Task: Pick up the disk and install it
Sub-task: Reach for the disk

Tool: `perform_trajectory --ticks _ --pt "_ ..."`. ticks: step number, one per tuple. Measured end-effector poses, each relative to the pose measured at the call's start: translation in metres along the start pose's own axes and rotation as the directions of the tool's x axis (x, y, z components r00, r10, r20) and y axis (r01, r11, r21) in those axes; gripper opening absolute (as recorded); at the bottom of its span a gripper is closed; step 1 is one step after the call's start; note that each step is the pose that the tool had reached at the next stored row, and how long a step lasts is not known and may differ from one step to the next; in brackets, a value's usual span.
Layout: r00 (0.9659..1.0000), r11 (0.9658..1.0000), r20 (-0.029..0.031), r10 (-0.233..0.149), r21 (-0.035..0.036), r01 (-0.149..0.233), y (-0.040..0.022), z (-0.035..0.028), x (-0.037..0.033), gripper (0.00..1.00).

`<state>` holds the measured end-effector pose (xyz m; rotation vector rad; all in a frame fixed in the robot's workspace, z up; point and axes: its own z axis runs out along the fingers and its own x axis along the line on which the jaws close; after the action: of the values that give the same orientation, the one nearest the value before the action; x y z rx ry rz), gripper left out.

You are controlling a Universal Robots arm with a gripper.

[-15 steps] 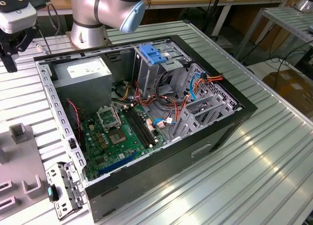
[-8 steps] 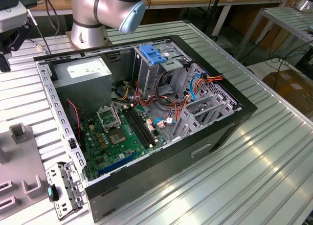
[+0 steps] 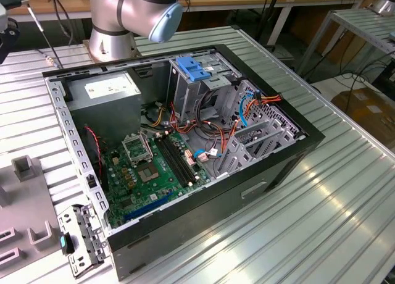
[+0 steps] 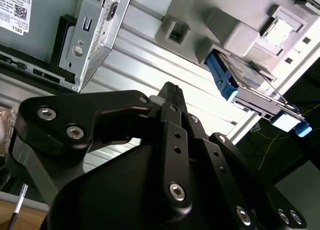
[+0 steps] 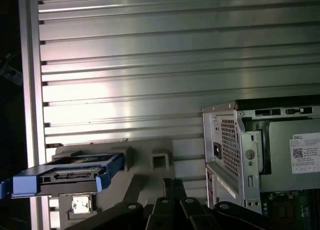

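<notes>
The disk (image 4: 243, 76) is a silver drive in a blue plastic bracket. It rests in a grey holder block (image 4: 235, 32) on the ribbed metal table. In the first wrist view the disk (image 5: 67, 175) stands upright in the same grey holder (image 5: 150, 162), with its blue front edge showing. My gripper (image 4: 172, 88) is black and looks shut with nothing in it. It hangs apart from the disk, over the table between the holder and the computer case. The tips of my gripper (image 5: 170, 182) also show in the first wrist view.
An open computer case (image 3: 290, 149) lies on the ribbed table, with a green motherboard (image 3: 151, 173), a grey power supply box (image 3: 108, 86) and a metal drive cage with a blue handle (image 3: 194, 68). A loose metal bracket (image 3: 80, 238) lies by the case's near corner. The arm's base (image 3: 114, 25) stands behind the case.
</notes>
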<state>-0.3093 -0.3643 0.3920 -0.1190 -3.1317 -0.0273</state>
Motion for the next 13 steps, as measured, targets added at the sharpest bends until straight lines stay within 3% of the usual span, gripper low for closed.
perform_trajectory --ticks 11,13 --pt "1.0000 1.0000 -0.0029 0.000 0.0002 0.000 0.0074 0.0006 0.0288 0.11" --pt "1.0000 1.0000 -0.0034 0.000 0.0001 0.000 0.0081 0.0008 0.0374 0.11"
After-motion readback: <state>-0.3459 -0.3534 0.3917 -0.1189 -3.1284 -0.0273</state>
